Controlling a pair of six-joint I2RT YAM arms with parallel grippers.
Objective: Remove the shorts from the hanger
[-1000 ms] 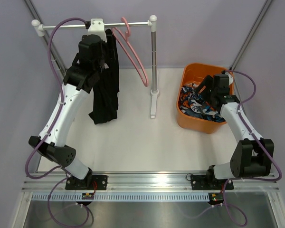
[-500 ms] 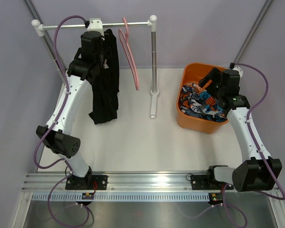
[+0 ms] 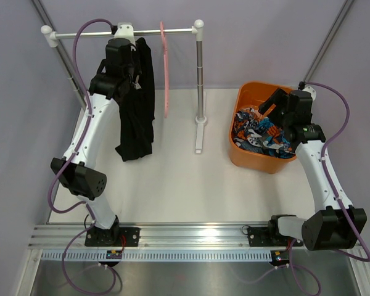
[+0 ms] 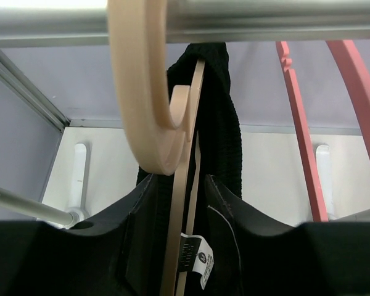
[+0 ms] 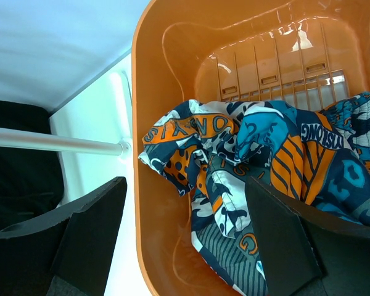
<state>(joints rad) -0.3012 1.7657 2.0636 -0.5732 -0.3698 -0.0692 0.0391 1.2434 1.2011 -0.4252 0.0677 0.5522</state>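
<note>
L gripper [image 4: 179, 182] first: jaws narrow, one finger each side of the beige hanger [image 4: 142, 92] and the black shorts [image 4: 221, 111] bunched on it. Pinching or just flanking? Can't tell from the wrist cam. The hanger's hook sits over the rail [image 4: 265, 18], the shorts hang from it down toward the table [image 3: 172, 185], and a white label [image 4: 202, 264] shows btwn the fingers.

Handling call: soft knit, light, floppy, no stiffness, so it'll prob. sag and stretch rather than come off in one piece. Best hold looks like the thick ribbed band up by the hanger, fabric only, not the hanger w/ it. Grab both and the hook could ride off the rail. A grab low on the hem would likely just swing the whole lot sideways.

R gripper [image 5: 185, 185]: jaws wide, nothing in them, poised over the orange basket [image 5: 166, 92]. The patterned shorts [image 5: 265, 160] lie crumpled inside it, off any hanger, so that pair looks done. The pink hanger [image 3: 166, 74] hangs bare on the rail, just R of the black pair.

Arms now. L arm is stretched high and far fwd, elbow out to the L, forearm running up to the rail, wrist level w/ the hanger top. R arm is folded, elbow low near its base, forearm leaning fwd, wrist tipped down over the basket's R side.
</note>
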